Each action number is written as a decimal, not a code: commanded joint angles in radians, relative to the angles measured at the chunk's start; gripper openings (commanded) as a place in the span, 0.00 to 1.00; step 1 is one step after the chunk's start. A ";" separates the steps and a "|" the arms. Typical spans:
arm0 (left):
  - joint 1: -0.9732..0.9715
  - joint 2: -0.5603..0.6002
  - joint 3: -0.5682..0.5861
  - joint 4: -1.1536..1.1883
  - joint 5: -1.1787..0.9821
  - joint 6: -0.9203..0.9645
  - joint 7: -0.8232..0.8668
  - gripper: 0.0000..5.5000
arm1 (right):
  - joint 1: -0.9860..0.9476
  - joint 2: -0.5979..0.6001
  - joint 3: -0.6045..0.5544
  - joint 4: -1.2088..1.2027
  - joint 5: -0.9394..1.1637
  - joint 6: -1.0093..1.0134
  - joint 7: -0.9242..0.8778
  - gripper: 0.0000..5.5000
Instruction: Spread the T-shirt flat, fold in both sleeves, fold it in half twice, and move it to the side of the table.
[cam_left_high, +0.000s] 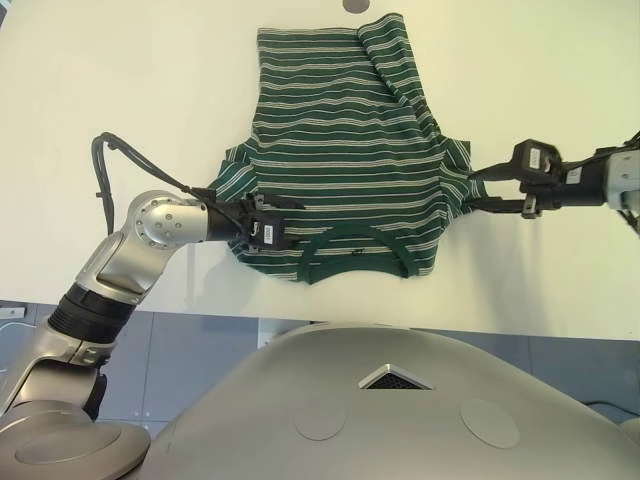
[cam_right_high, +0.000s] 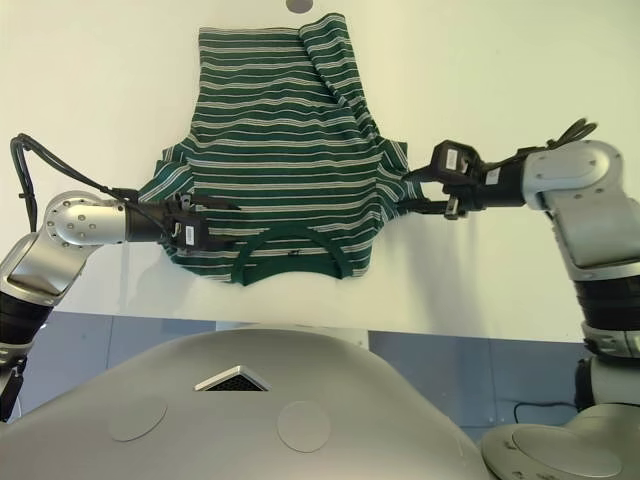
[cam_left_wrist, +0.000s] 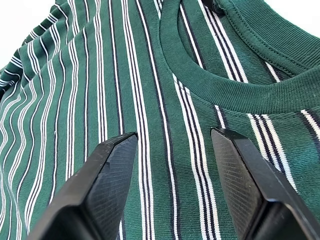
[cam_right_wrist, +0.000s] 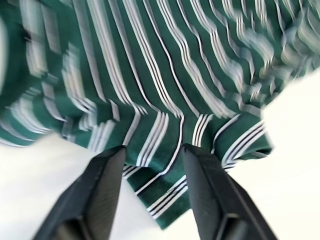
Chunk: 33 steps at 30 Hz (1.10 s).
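A green T-shirt (cam_left_high: 340, 150) with white stripes lies on the white table (cam_left_high: 120, 80), its collar (cam_left_high: 360, 250) toward me. Its far right side is folded over in a diagonal crease (cam_left_high: 395, 70). My left gripper (cam_left_high: 283, 224) sits over the left shoulder beside the collar (cam_left_wrist: 225, 85), and its fingers (cam_left_wrist: 115, 170) stand open just above the fabric. My right gripper (cam_left_high: 474, 190) is at the right sleeve (cam_left_high: 456, 160), open, its two fingers (cam_right_wrist: 107, 175) straddling the sleeve's hem (cam_right_wrist: 165, 200). The left sleeve (cam_left_high: 228, 175) is bunched against the shirt's side.
The table's front edge (cam_left_high: 500, 330) runs just below the collar. Bare tabletop lies to the left (cam_left_high: 100, 60) and right (cam_left_high: 560, 80) of the shirt. A small grey round thing (cam_left_high: 355, 5) sits at the far edge.
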 joint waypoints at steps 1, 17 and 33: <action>0.021 0.022 -0.021 0.024 0.058 0.003 -0.012 0.49 | -0.015 0.045 0.085 0.108 -0.144 -0.101 -0.074 0.40; 0.046 -0.008 -0.013 -0.079 0.008 0.038 -0.020 0.49 | -0.242 -0.085 -0.046 0.181 0.030 -0.130 0.212 0.40; -0.510 -0.346 0.073 0.614 -0.008 -0.019 0.183 0.49 | -0.767 0.788 -0.214 1.271 0.004 -0.277 -0.624 0.40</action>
